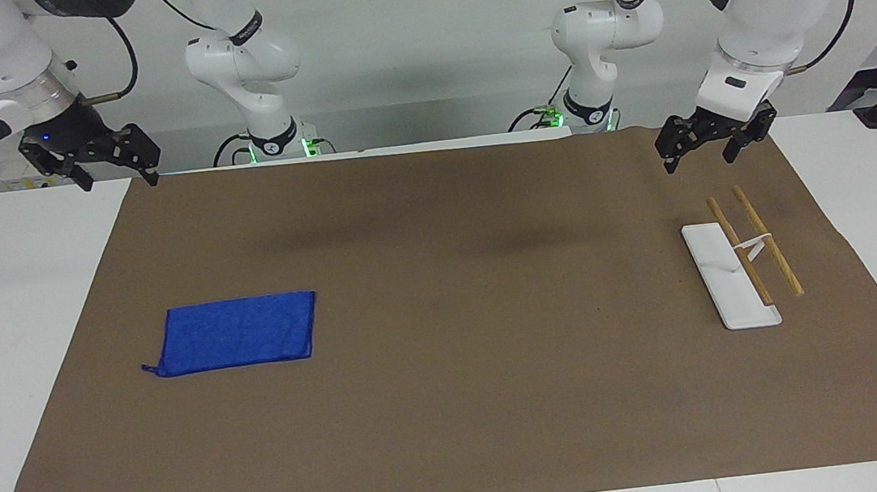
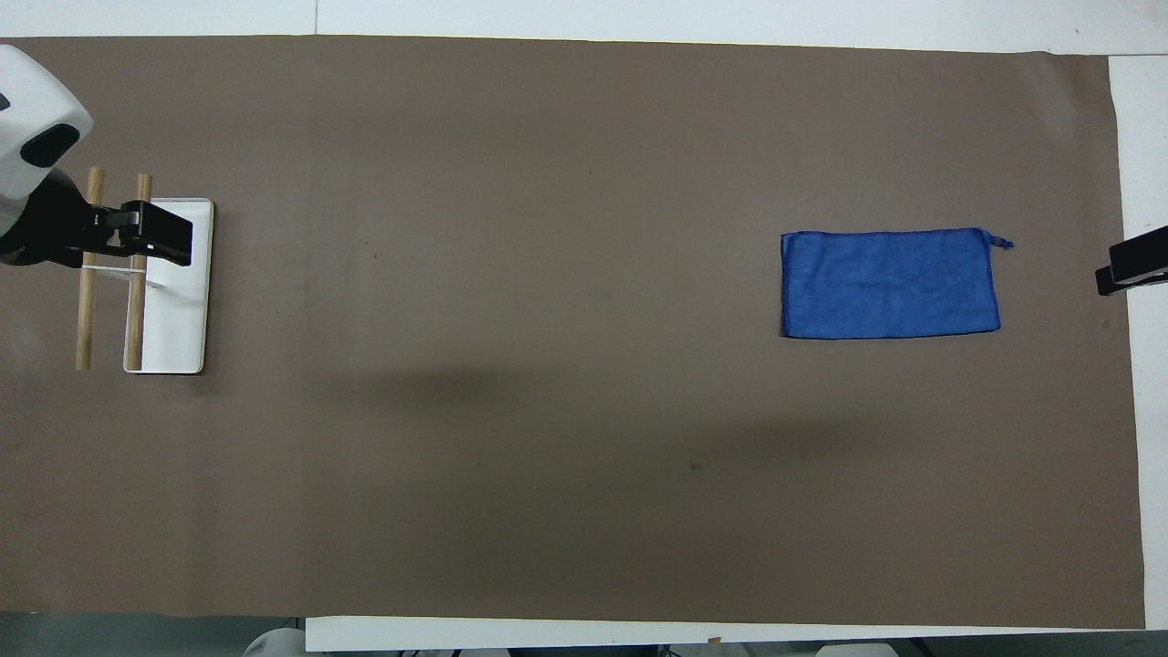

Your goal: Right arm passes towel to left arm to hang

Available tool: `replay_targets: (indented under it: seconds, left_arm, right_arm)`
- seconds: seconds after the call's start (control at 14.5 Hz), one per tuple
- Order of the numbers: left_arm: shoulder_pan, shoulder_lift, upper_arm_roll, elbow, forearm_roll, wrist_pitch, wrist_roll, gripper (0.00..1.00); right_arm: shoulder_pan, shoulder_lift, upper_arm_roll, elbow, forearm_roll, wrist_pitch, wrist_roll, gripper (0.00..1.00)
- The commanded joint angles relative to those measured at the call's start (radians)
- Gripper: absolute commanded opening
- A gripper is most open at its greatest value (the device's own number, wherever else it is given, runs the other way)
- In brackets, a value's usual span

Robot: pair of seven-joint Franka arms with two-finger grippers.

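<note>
Facing view: right pincer and left pincer both gape empty; right should move over towel before descending squarely onto it.

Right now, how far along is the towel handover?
Nothing done yet. The towel lies flat on the brown mat, untouched. Right gripper and left gripper hang open and empty, the left over the rack. Pickup, pass and hanging all remain.

Facing camera high, looks at robots; overhead looks steeply down; both share brown mat
</note>
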Motion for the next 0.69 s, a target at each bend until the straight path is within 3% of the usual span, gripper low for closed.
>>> replay_targets:
  seconds: [0.0,0.62]
  left_arm:
    - [0.002,-0.029,-0.002,-0.027,-0.01,-0.008,-0.008,0.99]
    - [0.002,-0.029,-0.002,-0.027,-0.01,-0.008,-0.008,0.99]
  right_arm:
    - [0.0,-0.013,0.001,-0.018,0.003,0.01,0.01,1.0]
    - [-0.014,-0.025,0.0,-0.032,0.015,-0.015,0.001,1.0]
